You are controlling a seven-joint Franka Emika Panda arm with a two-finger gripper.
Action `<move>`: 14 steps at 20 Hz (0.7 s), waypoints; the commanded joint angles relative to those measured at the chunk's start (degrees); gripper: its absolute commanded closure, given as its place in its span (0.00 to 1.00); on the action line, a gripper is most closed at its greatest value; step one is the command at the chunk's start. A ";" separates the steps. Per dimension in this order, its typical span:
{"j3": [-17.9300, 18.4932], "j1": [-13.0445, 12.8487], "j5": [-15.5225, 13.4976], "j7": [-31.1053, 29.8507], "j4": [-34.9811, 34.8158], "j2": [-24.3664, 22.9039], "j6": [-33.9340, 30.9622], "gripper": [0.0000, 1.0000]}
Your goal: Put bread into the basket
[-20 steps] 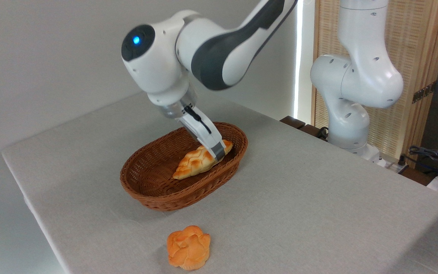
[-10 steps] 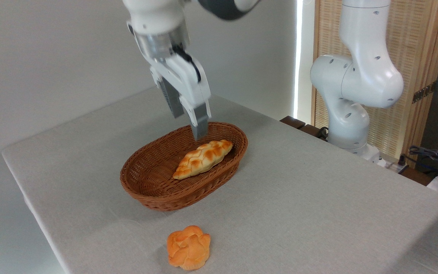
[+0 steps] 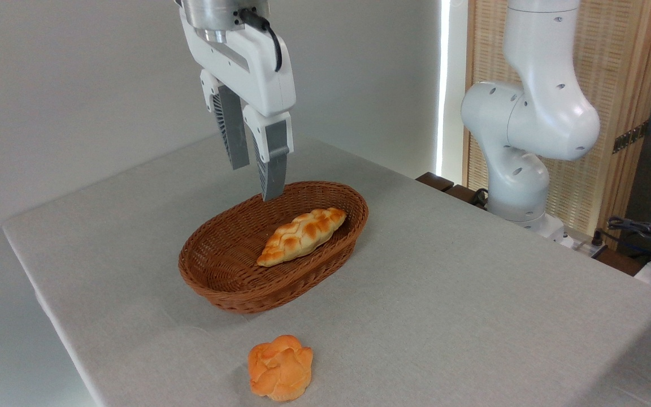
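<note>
Nearest me, the small round orange knotted bun (image 3: 280, 368) sits untouched on the grey table (image 3: 472, 316). Behind it, the pale braided loaf with toasted patches (image 3: 302, 236) lies inside the oval brown wicker basket (image 3: 218, 282), unmoved since I let go. My gripper (image 3: 253, 181) has risen well clear, fingers parted and empty. I judge the placement done.

Woven brown wicker on the basket (image 3: 235, 294), ribbed and matt. Bread (image 3: 301, 236) with a smooth, faintly glossy baked-looking crust. Pincer (image 3: 256, 182) in glossy white plastic with matt grey ridged fingers (image 3: 272, 169) under a brushed metal collar. Matt grey cloth over the surface (image 3: 444, 294). Orange bun (image 3: 280, 367) slightly shiny.
</note>
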 commanded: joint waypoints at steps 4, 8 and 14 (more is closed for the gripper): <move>3.62 -0.87 0.66 0.18 5.48 3.23 -0.13 0.00; 4.51 -1.92 0.75 0.70 5.49 3.32 -0.48 0.00; 2.23 -1.92 3.02 -1.31 5.31 4.02 -2.59 0.00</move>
